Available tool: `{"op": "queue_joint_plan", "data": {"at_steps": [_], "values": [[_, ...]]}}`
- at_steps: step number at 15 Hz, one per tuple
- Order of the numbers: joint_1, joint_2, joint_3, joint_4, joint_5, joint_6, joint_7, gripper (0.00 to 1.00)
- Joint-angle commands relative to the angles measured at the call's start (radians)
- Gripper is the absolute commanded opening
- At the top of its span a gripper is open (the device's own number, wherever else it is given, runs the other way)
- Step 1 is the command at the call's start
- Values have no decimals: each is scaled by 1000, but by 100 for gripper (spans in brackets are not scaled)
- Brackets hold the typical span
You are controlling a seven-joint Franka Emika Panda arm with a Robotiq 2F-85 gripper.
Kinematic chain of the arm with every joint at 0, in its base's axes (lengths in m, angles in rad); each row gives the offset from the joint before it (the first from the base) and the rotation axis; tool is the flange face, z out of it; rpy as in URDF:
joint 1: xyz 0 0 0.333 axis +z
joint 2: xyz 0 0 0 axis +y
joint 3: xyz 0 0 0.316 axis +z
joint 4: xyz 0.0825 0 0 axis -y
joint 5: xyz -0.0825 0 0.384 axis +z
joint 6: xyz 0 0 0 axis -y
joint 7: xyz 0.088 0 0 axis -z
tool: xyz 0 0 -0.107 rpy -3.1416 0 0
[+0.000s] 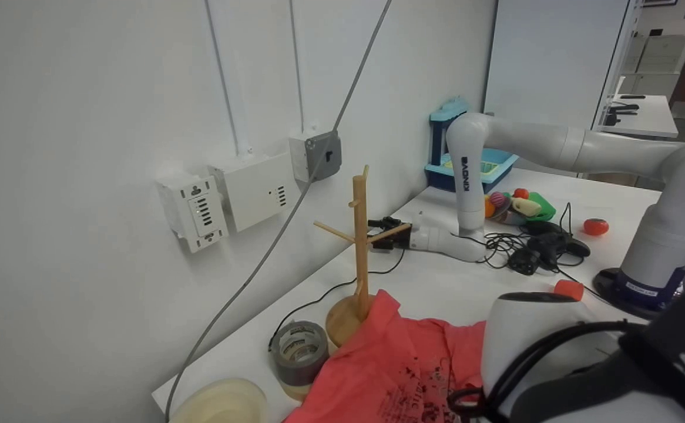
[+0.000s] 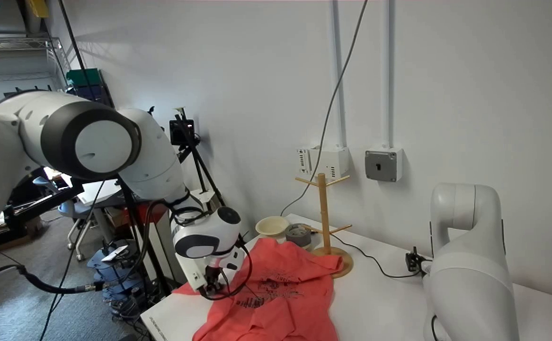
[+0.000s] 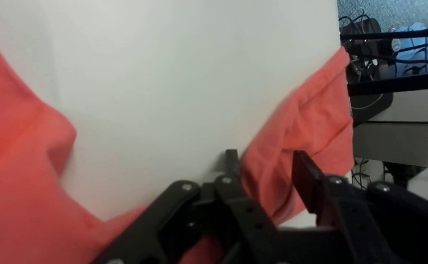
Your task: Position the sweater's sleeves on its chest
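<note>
Presently the Robotiq gripper (image 3: 267, 165) is straddling one coral-red sleeve (image 3: 320, 126), its fingers (image 3: 304, 181) standing apart and the bunched cloth lying between them. Beyond the fingers, the sleeve's end is reaching the edge of the white table (image 3: 170, 73); beside the gripper, the sweater (image 2: 302, 270) is lying spread, its dark-printed chest (image 2: 273, 291) facing up.

Exterior views overlook the desk (image 2: 380, 312); the wrist view hangs close.
Both exterior views share the sweater (image 2: 280, 265) and wooden stand (image 1: 361, 241). In an exterior view facing along the wall (image 1: 84, 117), the Franka arm (image 1: 530, 335) crowds four o'clock; in an exterior view its round joint (image 2: 103, 147) looms at nine. The wrist view looks down, gripper (image 3: 265, 161) around five, floor (image 3: 383, 9) at two.
</note>
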Motion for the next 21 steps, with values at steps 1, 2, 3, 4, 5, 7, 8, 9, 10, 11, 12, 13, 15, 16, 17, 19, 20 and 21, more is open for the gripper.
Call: {"op": "queue_joint_plan", "data": {"at_steps": [1,2,3,4,5,7,8,9,10,11,12,13,15,16,17,19,20,21], "values": [[-15,13,21,4,-25,39,1,11],[-20,7,28,-3,-21,41,-2,5],[-27,1,37,-6,-15,35,-4,0],[-40,-11,49,-13,-5,22,-7,0],[-52,-22,62,-20,5,12,-11,0],[-92,-56,105,-39,42,7,-31,1],[-110,-76,124,-49,63,7,-41,1],[-125,-103,138,-62,83,8,-47,1],[-138,-126,146,-68,101,2,-52,1],[-152,-150,152,-74,124,-4,-61,1],[-167,-173,156,-77,152,-6,-70,1],[-182,-193,155,-78,187,-16,-78,1],[-193,-233,136,-84,261,-22,-97,1],[-195,-249,125,-86,297,-24,-108,1],[-196,-264,112,-88,334,-26,-119,1],[-185,-287,80,-95,395,-31,-139,1],[-172,-297,57,-99,410,-38,-135,1],[-159,-301,38,-103,421,-38,-133,28]]}}
